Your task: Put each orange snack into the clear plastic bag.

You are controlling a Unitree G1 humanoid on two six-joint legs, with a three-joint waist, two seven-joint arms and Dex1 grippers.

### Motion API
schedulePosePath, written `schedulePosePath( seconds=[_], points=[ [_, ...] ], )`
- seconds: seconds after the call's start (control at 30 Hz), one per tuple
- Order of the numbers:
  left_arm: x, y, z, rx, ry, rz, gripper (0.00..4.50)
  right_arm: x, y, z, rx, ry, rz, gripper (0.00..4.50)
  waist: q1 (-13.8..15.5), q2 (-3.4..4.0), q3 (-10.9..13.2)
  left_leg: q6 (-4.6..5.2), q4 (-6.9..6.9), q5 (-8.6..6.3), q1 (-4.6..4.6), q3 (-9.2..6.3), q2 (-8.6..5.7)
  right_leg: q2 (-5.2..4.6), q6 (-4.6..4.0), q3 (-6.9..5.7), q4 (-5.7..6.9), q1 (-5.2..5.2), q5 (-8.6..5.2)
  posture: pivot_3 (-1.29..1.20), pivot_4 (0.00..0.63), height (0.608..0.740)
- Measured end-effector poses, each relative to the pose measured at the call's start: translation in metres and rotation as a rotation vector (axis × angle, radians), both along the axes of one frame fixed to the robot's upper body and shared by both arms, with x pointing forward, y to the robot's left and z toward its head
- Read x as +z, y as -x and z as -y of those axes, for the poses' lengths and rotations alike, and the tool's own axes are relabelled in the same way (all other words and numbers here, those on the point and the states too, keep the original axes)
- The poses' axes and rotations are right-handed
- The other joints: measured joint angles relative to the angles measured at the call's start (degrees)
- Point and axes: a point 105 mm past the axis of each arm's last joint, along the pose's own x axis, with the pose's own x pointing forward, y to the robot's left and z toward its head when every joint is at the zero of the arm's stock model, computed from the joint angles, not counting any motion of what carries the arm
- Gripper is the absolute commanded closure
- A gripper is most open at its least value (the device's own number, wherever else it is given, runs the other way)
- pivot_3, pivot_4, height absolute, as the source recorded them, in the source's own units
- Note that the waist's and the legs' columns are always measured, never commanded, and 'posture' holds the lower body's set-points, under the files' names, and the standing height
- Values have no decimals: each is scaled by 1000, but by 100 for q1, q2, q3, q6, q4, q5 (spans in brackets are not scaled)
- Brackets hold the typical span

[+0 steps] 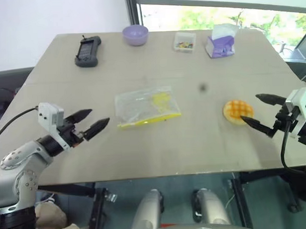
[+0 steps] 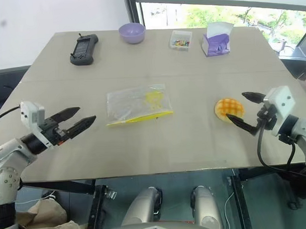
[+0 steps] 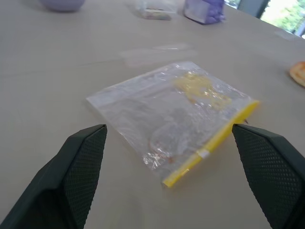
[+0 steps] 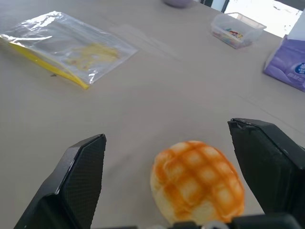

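Observation:
One orange snack point(image 1: 238, 111), a round bun with a criss-cross top, lies on the table point(image 1: 159, 149) toward the right. The clear plastic bag point(image 1: 146, 106) lies flat near the middle, its yellow strip along the near edge. My right gripper point(image 1: 262, 112) stands open just right of the bun, fingertips either side of its near edge without touching; in the right wrist view the bun point(image 4: 198, 187) sits between the wide fingers point(image 4: 78, 179). My left gripper point(image 1: 90, 121) is open and empty, left of the bag and pointing at it; the bag point(image 3: 174, 119) lies ahead of it.
Along the far edge stand a black handheld controller point(image 1: 88, 51), a purple bowl point(image 1: 135, 34), a small clear box of colourful bits point(image 1: 184, 41) and a purple-and-white tissue pack point(image 1: 221, 42). Bare tabletop lies between bag and bun.

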Motion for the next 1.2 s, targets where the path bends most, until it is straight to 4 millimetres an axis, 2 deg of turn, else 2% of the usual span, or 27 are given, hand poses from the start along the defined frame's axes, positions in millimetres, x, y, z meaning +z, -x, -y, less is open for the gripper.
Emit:
schedulePosePath(
  seconds=[0.1, 0.2, 0.3, 0.53, 0.73, 0.93, 1.1, 1.2],
  points=[
    [-2, -1, -2, 63, 112, -155, 50, 1, 1, -7, 29, -14, 0, 22, -9, 0, 0, 0, 4, 0, 3, -5, 1, 4, 0, 0, 7, 2, 0, 0, 150, 740],
    [-9, 0, 4, 50, 218, -338, 50, 2, 7, -25, 101, -25, -6, 22, -11, 0, 0, 0, 4, 0, 5, -9, 1, 11, 1, 0, 9, 3, 0, 0, 150, 740],
    [-22, 3, 2, 75, 246, -449, 50, 4, 12, -44, 170, -37, 1, 22, -26, -1, 0, 0, 5, 0, 5, -8, 1, 17, 0, 3, 9, 3, 0, 0, 150, 740],
    [-10, -11, 6, 103, 306, -447, 50, 5, 15, -61, 208, -58, 6, 22, -1, -9, 3, -1, 12, 0, 4, -12, -3, 16, -1, 10, 8, 9, 1, 0, 150, 740],
    [-24, -27, 13, 146, 353, -523, 50, 7, 15, -65, 198, -64, 11, 22, 1, -13, 3, -1, 12, 1, 4, -14, -6, 20, -2, 11, 8, 10, 1, 0, 150, 740],
    [-34, -53, 11, 224, 356, -578, 50, 5, 14, -74, 200, -90, 18, 22, -6, -16, 1, -1, 16, 1, 9, -17, -15, 28, -6, 10, 8, 18, 4, 0, 150, 740],
    [-31, -71, 20, 186, 359, -605, 50, 13, 14, -102, 291, -100, 56, 22, -7, -15, 1, -2, 25, 1, 13, -19, -13, 32, -9, 10, 12, 23, 7, 0, 150, 740],
    [-30, -75, 29, 140, 383, -629, 50, 16, 14, -115, 330, -108, 71, 22, 9, -15, 1, -2, 28, 1, 8, -24, -16, 30, -8, 9, 11, 24, 7, 0, 150, 740]
  ],
)
